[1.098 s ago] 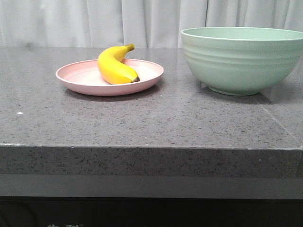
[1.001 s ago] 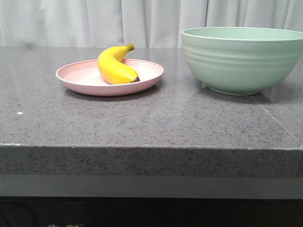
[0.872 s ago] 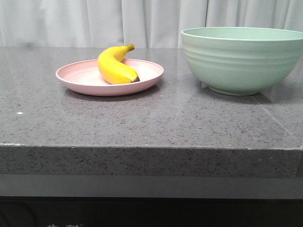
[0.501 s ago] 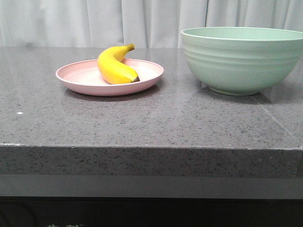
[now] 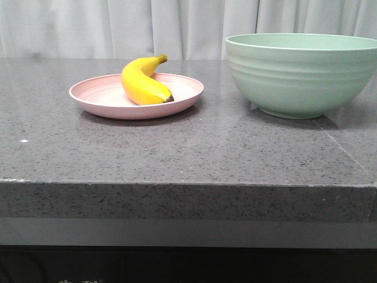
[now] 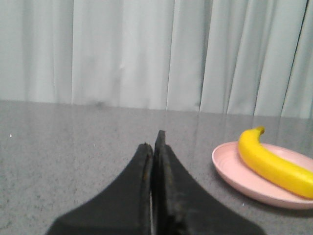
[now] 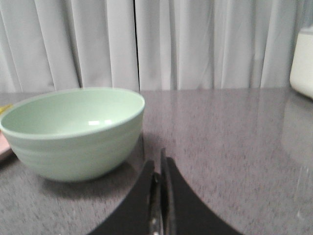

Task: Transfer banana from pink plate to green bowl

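Your left tool is clenched, fingers pressed flat together, gripping nothing, well above the grey worktop. Your right tool is the same: pinched closed, nothing between the fingers.

The banana lies on the pink plate, ahead of your left tool and off toward the other arm's side, well apart from the fingertips. Its dark blunt tip rests down on the plate; the stem end rises over the far rim. From the left wrist camera the banana runs across the plate.

The green bowl stands upright, apart from the plate with bare worktop between. It's ahead of your right tool, offset to the left-arm side, near the fingertips but not touching. The bowl interior looks bare from the right wrist.

A white curtain hangs behind the worktop.
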